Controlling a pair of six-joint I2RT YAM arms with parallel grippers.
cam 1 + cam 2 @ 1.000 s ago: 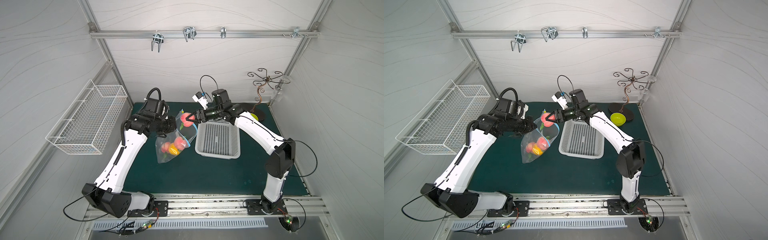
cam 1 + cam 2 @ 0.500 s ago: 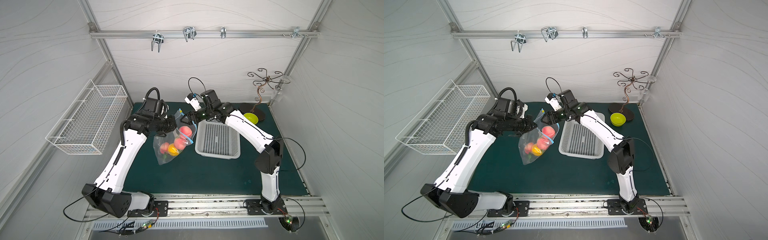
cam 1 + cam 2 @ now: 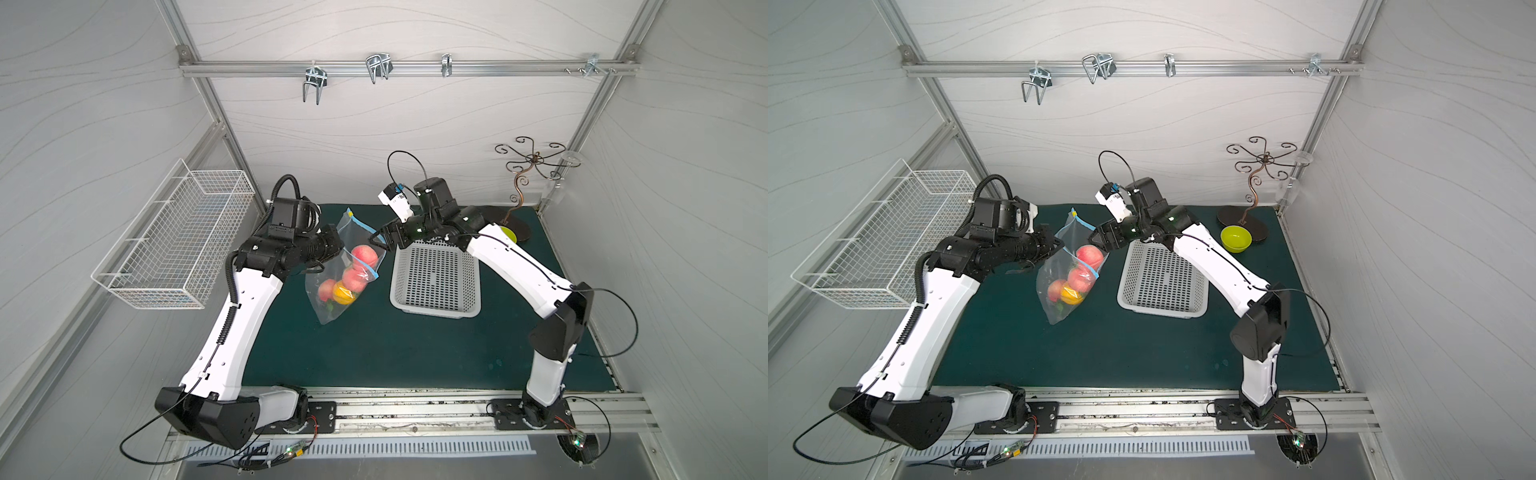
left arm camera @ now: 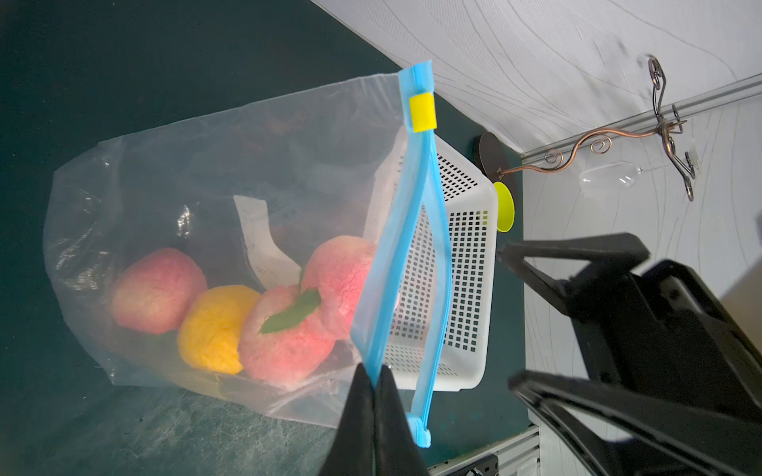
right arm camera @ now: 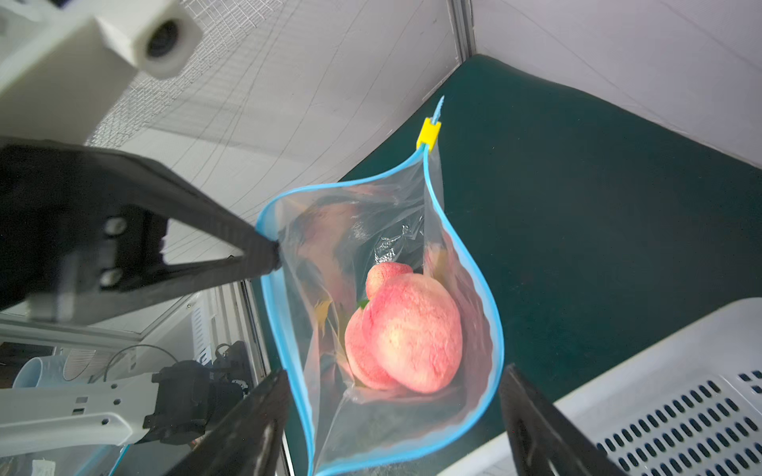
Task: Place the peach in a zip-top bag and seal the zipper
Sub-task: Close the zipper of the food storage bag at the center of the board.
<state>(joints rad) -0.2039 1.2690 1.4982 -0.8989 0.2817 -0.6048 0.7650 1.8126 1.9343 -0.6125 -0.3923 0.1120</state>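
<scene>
place: robot lab cell | cues: aluminium frame (image 3: 415, 68), white wall panels (image 3: 415, 124), green mat (image 3: 415, 353)

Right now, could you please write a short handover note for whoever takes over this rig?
The left gripper: jaws shut on one lip of the zipper, holding the zip-top bag up with its mouth open.
The right gripper: jaws open and empty, beside the bag's mouth.
Done: the peach lies inside the bag, on top of other fruit.
Left: seal the zipper. Its yellow slider sits at the end away from the left gripper.
</scene>
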